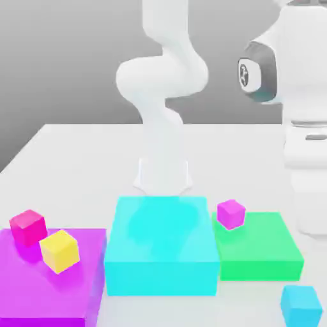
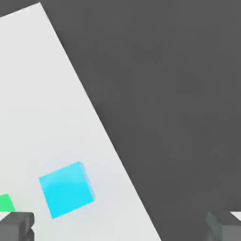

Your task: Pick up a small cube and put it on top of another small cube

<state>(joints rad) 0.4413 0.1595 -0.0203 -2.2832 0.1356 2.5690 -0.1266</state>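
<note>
The small cube (image 1: 301, 305), plain sky-blue, rests on the white table near the front edge at the exterior view's right. In the hand view the same small cube (image 2: 66, 188) lies flat on the table, off to one side of my gripper (image 2: 120, 227) and apart from it. The gripper is open, its two dark fingertips (image 2: 17, 225) spread wide with nothing between them. Other little cubes: a pink one (image 1: 28, 227) and a yellow one (image 1: 60, 251) on the purple slab (image 1: 38, 294), and a magenta one (image 1: 231, 214) on the green slab (image 1: 262, 252).
A large cyan block (image 1: 161, 246) stands between the purple and green slabs. The white arm's base (image 1: 163, 159) rises behind it, and the arm's forward links (image 1: 306, 179) hang at the exterior view's right. The table edge (image 2: 108, 141) runs close beside the small cube.
</note>
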